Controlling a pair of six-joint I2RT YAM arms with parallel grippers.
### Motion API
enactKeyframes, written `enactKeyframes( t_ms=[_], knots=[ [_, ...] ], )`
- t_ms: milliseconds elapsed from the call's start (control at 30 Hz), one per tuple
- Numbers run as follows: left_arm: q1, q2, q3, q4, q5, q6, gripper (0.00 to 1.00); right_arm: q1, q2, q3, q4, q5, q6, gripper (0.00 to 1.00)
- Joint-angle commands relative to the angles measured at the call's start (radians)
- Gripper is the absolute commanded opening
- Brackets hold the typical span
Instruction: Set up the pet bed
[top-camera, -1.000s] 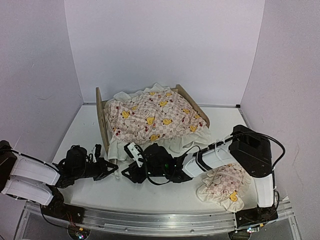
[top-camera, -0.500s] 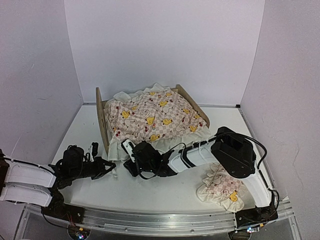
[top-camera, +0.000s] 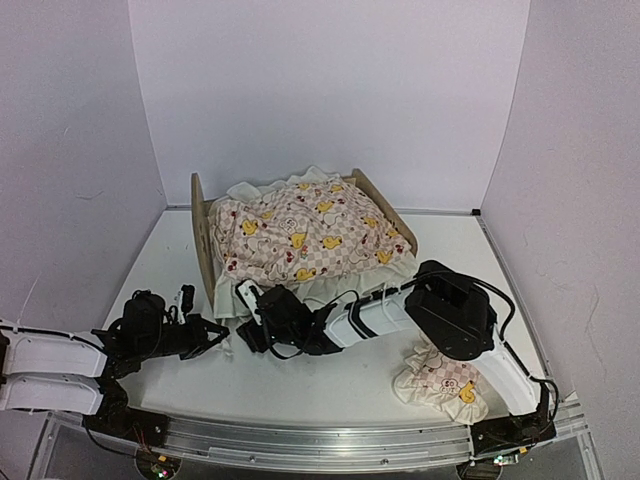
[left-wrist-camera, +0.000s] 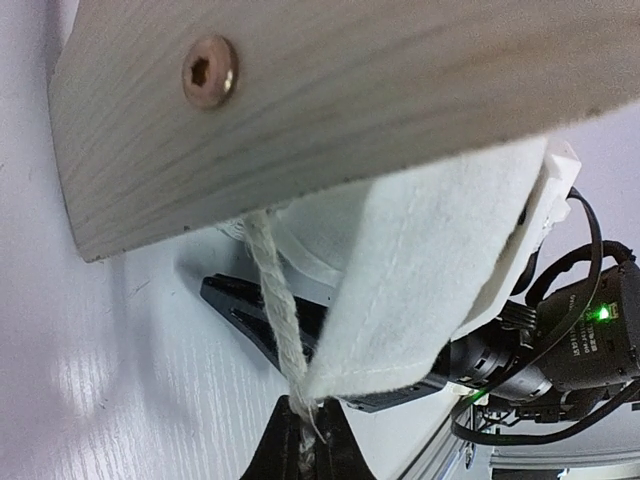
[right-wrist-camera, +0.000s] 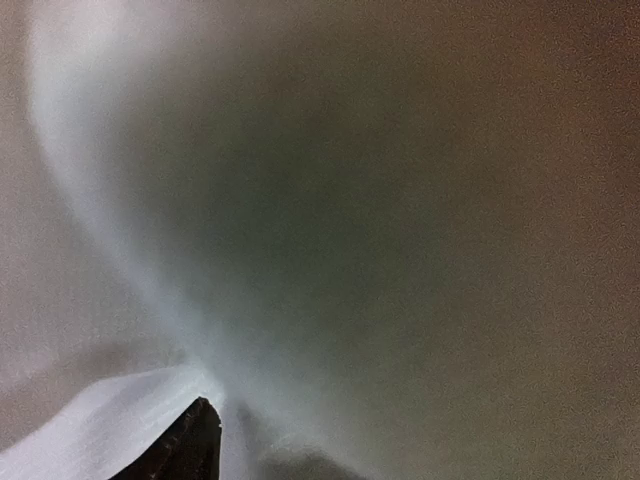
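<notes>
The pet bed (top-camera: 201, 240), light wood, stands at the back middle with a cartoon-print quilt (top-camera: 310, 235) spread over it. In the left wrist view its wooden board (left-wrist-camera: 350, 110) fills the top. A twisted pale cord (left-wrist-camera: 275, 290) runs down from under that board into my left gripper (left-wrist-camera: 303, 455), which is shut on it. My left gripper (top-camera: 222, 335) lies low by the bed's near left corner. My right gripper (top-camera: 243, 325) reaches in beside it. Its black fingers (left-wrist-camera: 245, 310) stand apart round the quilt's white frill (left-wrist-camera: 430, 270). The right wrist view is blurred white cloth with one fingertip (right-wrist-camera: 195, 445).
A small frilled pillow (top-camera: 447, 375) in the same print lies on the table at the near right, beside the right arm's base. White walls close in the left, back and right. The metal rail (top-camera: 300, 445) runs along the near edge.
My right arm has come down and slightly towards the bed, carrying its gripper to the frill at the near left corner. My left arm has stayed at about the same height, its gripper still on the cord.
</notes>
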Motion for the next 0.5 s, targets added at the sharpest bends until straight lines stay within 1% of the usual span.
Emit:
enactKeyframes(
  t_ms=[0,67,167,233,267,367,467],
  knots=[
    [0.004,-0.015,0.028,0.003,0.015,0.018,0.00,-0.013,0.071,0.100,0.027,0.002,-0.047,0.60],
    [0.004,-0.012,0.033,-0.005,0.031,0.024,0.00,-0.013,0.083,0.111,0.028,-0.002,-0.059,0.50],
    [0.004,-0.011,0.038,-0.032,0.048,0.039,0.00,-0.013,0.057,0.083,0.031,-0.032,-0.058,0.21],
    [0.004,-0.025,0.035,-0.067,0.028,0.047,0.00,-0.013,0.017,0.043,0.045,-0.048,-0.044,0.05],
    [0.003,-0.036,0.034,-0.088,0.012,0.049,0.00,-0.013,-0.015,0.018,0.041,-0.054,-0.030,0.00],
    [0.003,-0.077,0.033,-0.170,-0.041,0.058,0.00,-0.013,-0.145,-0.076,0.035,-0.124,0.026,0.00],
    [0.004,-0.111,0.059,-0.290,-0.119,0.081,0.00,-0.014,-0.231,-0.136,0.018,-0.297,0.120,0.00]
  ],
)
